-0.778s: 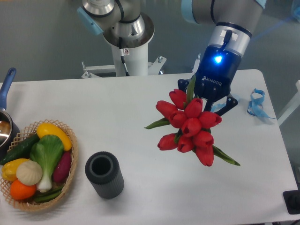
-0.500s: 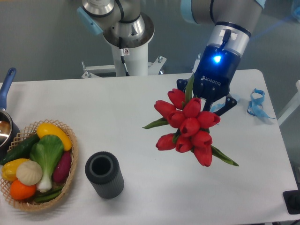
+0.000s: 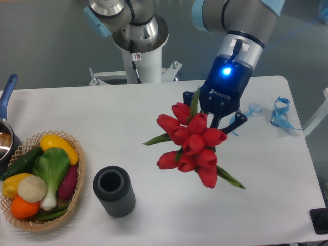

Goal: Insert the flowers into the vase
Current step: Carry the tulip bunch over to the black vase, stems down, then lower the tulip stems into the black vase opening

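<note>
The tool (image 3: 214, 114) has shifted left, apparently gripping the flowers (image 3: 190, 142) aloft.

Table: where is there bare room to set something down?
The table is bare behind the vase, and along the front edge right of the vase. It is crowded at the left by the basket and pot, with blue ribbon at the right.
</note>
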